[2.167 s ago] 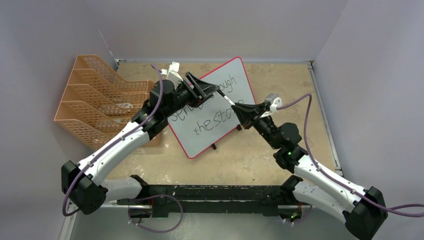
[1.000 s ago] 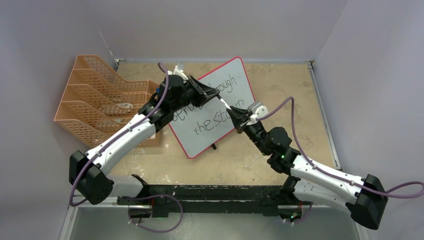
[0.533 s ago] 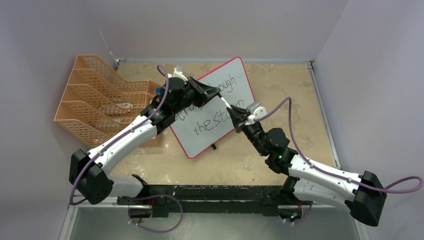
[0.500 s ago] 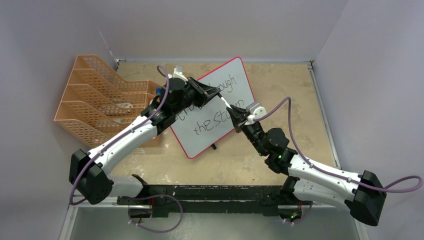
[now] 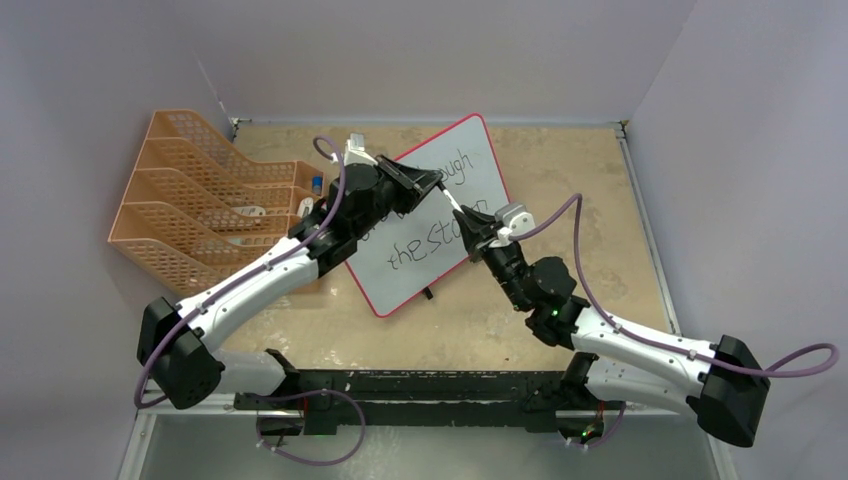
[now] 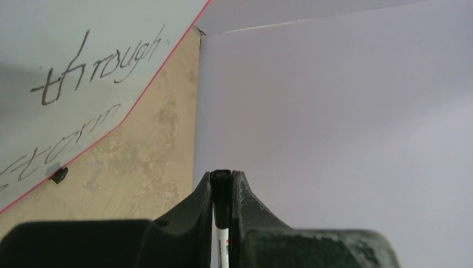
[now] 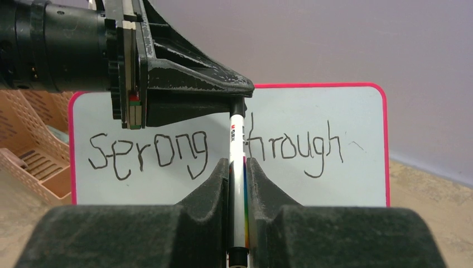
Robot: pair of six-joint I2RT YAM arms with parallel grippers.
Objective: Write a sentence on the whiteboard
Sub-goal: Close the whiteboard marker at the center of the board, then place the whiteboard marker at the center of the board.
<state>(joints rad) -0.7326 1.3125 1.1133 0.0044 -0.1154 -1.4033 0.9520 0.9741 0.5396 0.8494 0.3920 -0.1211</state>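
Observation:
The whiteboard (image 5: 482, 168) stands tilted at the back of the table, red-framed. The sentence (image 5: 426, 243) on it reads "Strong through / the storm" in black. A white marker (image 5: 452, 204) spans between both grippers in front of the board. My left gripper (image 5: 437, 185) is shut on the marker's black cap (image 6: 221, 190). My right gripper (image 5: 468, 222) is shut on its white barrel (image 7: 236, 139). In the right wrist view the left gripper (image 7: 242, 92) pinches the cap above my right gripper (image 7: 238, 163), with "Strong through" (image 7: 156, 153) behind on the whiteboard (image 7: 357, 173). The left wrist view shows the left gripper (image 6: 222, 177) and "through" (image 6: 95, 70).
An orange mesh file rack (image 5: 190, 205) stands left of the board, beside my left arm, with a small blue item (image 5: 316, 183) in it. One of the board's black feet (image 5: 430, 294) rests on the tan tabletop. Grey walls close in the back and both sides.
My right gripper has stayed almost in place, and the left wrist has swung forward over the board. The marker stays pinched between both.

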